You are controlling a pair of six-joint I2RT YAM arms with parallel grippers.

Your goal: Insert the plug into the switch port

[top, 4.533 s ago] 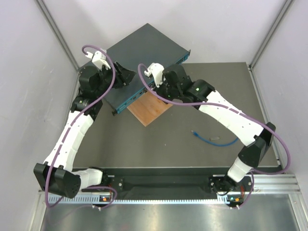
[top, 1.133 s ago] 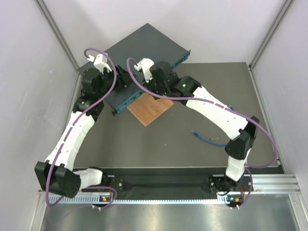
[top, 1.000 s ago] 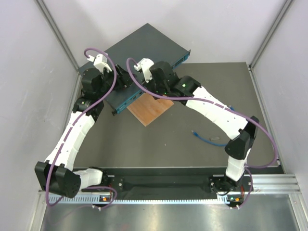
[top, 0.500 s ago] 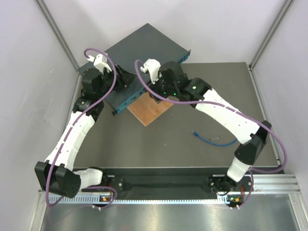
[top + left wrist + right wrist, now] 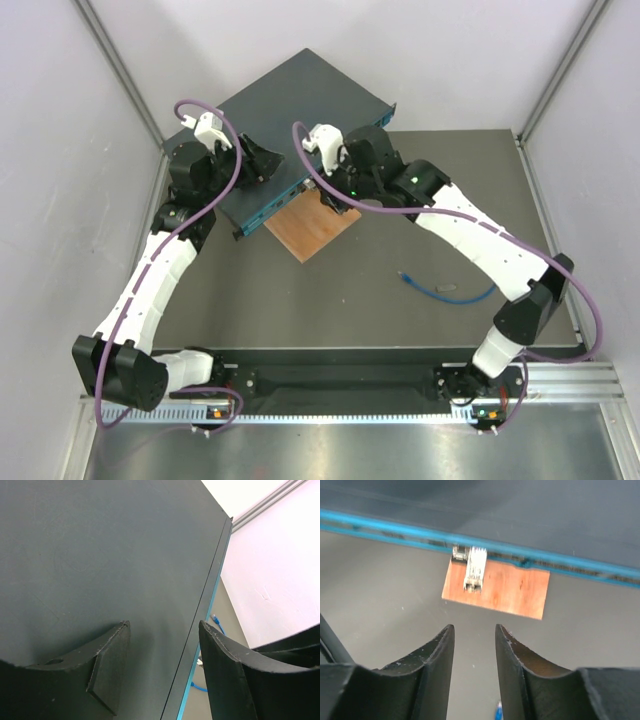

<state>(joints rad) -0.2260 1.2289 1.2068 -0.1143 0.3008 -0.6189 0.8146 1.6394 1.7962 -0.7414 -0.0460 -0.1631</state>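
Observation:
The switch (image 5: 300, 105) is a flat dark teal box at the back of the table, its blue front face (image 5: 520, 550) turned toward the arms. The plug (image 5: 405, 277) lies on the table at the end of a short blue cable (image 5: 450, 293), right of centre, held by nothing. My left gripper (image 5: 262, 163) is open and rests on the switch's near left end; its jaws straddle the top's front edge (image 5: 162, 677). My right gripper (image 5: 333, 197) is open and empty (image 5: 474, 655) above the table just before the switch front.
An orange-brown wooden square (image 5: 310, 225) lies against the switch's front face, with a small grey metal piece (image 5: 474, 567) sticking out of the switch's front above it. White walls and aluminium frame posts close in the left, right and back sides.
My right arm has swung right and pulled back from over the switch front to above the wooden square. The left arm, the switch and the cable have not moved.

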